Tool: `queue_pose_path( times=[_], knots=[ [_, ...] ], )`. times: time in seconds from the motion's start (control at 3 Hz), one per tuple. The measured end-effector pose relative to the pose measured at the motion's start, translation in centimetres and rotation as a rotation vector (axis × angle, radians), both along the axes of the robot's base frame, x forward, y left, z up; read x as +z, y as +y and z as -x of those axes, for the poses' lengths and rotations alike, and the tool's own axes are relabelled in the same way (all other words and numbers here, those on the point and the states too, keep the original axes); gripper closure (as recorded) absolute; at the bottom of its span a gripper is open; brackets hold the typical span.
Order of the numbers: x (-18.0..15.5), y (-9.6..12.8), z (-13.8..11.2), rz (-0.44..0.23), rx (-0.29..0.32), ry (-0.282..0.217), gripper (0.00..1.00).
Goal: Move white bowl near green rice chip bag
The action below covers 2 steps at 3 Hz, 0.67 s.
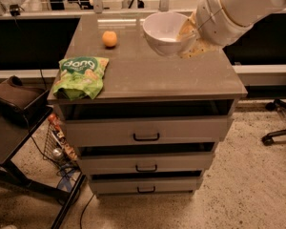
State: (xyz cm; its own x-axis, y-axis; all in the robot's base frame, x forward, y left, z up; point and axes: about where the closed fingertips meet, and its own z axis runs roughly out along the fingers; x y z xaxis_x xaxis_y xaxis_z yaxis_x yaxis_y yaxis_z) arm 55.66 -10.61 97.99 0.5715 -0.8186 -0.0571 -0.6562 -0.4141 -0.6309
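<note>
The white bowl (164, 32) hangs tilted above the back right of the grey cabinet top (157, 75). My gripper (189, 32) comes in from the upper right on a thick white arm and is shut on the bowl's right rim. The green rice chip bag (81, 75) lies flat at the front left corner of the top, well to the left of the bowl and nearer the front. The bowl looks empty inside.
An orange fruit (109, 38) sits at the back left of the top, between the bag and the bowl. The cabinet has three drawers (145, 132) below. A dark side table (9, 128) stands to the left. A chair base (279, 128) is on the floor at right.
</note>
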Motion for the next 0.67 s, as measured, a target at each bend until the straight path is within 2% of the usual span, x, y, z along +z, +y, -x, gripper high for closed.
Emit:
queue_pose_path(
  times=[0.33, 0.67],
  knots=[
    [0.0, 0.2, -0.1, -0.004, 0.003, 0.0, 1.0],
    [-3.9, 3.0, -3.0, -0.002, 0.049, 0.024, 1.0]
  ],
)
